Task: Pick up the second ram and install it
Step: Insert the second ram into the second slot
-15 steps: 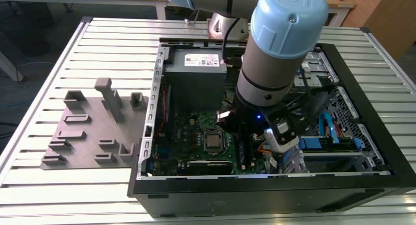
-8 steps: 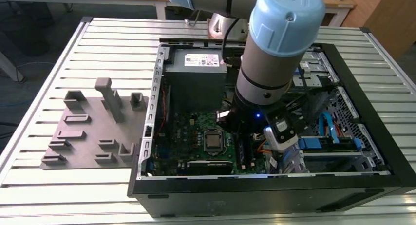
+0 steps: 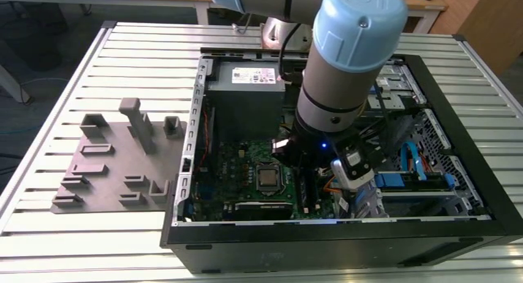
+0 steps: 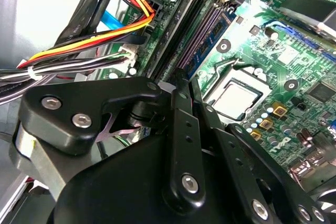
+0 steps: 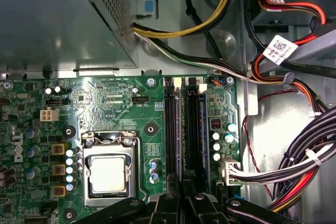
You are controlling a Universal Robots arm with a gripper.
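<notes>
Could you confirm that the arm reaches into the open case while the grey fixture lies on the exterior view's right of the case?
Not quite: the exterior view shows the grey fixture on the exterior view's left of the case, not its right. The arm does reach into the open case.

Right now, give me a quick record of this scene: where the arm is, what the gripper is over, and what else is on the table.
arm: reaching down into the open computer case
gripper: above the memory slots, beside the processor socket
motherboard: inside the case
grey fixture tray: on the table, at the exterior view's left of the case
</notes>
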